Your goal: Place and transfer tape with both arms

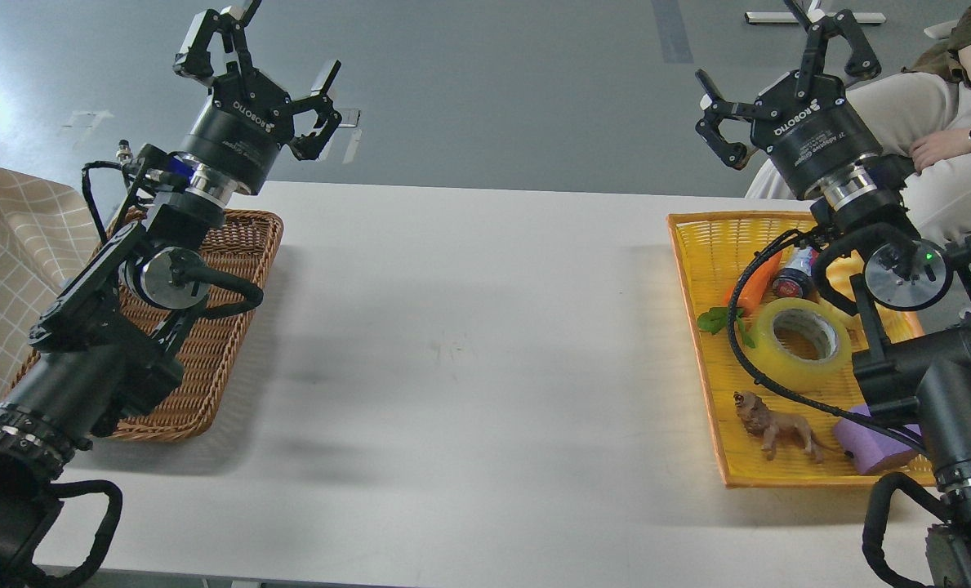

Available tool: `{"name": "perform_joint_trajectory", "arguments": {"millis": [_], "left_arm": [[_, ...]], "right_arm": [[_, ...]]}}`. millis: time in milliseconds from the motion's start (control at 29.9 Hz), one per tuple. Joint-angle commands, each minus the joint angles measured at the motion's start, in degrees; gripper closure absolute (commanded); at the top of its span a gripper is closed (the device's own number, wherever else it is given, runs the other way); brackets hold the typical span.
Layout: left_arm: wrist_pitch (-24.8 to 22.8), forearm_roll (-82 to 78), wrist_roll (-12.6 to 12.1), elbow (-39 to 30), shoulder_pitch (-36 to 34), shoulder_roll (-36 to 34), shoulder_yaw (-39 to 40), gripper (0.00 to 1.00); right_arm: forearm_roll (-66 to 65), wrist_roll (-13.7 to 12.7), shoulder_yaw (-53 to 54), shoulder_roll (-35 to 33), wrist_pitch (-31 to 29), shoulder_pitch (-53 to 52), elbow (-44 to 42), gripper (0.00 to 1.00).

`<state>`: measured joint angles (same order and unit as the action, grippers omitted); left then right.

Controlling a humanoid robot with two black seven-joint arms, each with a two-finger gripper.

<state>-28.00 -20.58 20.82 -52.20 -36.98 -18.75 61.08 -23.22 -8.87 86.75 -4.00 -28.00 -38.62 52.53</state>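
The tape [800,345], a wide yellowish translucent roll with a grey-white core, lies flat in the yellow tray [710,237] at the table's right side. My right gripper [779,82] is raised high above the tray's far end, fingers spread open and holding nothing. At the left, my left gripper [260,77] hangs above the far end of the brown wicker basket [224,327], also open and empty. Part of the right arm and its cable cross in front of the tray.
The yellow tray also holds a toy carrot [759,282], a small bottle [794,278], a toy lion [779,426] and a purple block [873,445]. A seated person [942,131] is behind the right gripper. A checkered cloth [3,261] lies at far left.
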Motion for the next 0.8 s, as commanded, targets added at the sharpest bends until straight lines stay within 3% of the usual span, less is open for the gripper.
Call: {"name": "perform_joint_trajectory", "arguments": {"millis": [0,769], "left_arm": [[0.0,0.01,-0.08,0.0,-0.02,0.21,-0.08,0.02],[0.0,0.01,0.01,-0.36,0.07,0.21,-0.35,0.02]], "right_arm": [[0.02,0.0,0.0,0.04,0.0,0.04,0.11,0.0],[0.1,0.0,0.18,0.04,0.0,0.04,0.38,0.0]]}}
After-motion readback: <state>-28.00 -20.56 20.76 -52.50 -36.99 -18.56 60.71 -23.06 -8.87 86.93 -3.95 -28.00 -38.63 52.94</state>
